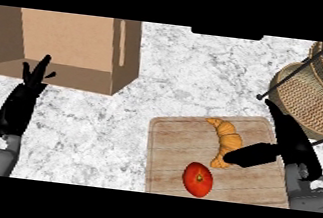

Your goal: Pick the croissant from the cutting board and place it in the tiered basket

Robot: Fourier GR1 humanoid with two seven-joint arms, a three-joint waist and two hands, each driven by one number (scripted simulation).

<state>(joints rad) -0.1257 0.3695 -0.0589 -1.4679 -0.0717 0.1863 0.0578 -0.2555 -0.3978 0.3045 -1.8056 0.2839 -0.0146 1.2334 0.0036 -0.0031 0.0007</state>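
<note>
While the curved golden croissant [224, 138] lies on the pale wooden cutting board [170, 155] above a red tomato [197, 179], the right robot hand [288, 145] spreads released, thumb touching it. Grasp comes next, then the woven tiered basket [310, 100]. Left robot hand [20, 105] rests open.

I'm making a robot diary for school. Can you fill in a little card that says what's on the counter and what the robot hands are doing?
croissant: croissant lies on the cutting board, not in the basket yet
tomato: tomato on the same board, nearer the robot
basket: tiered basket at far right
box: cardboard box at far left
right robot hand: right robot hand open, thumb touching the croissant's near end
left robot hand: left robot hand open, resting, fingers up, at left
</note>
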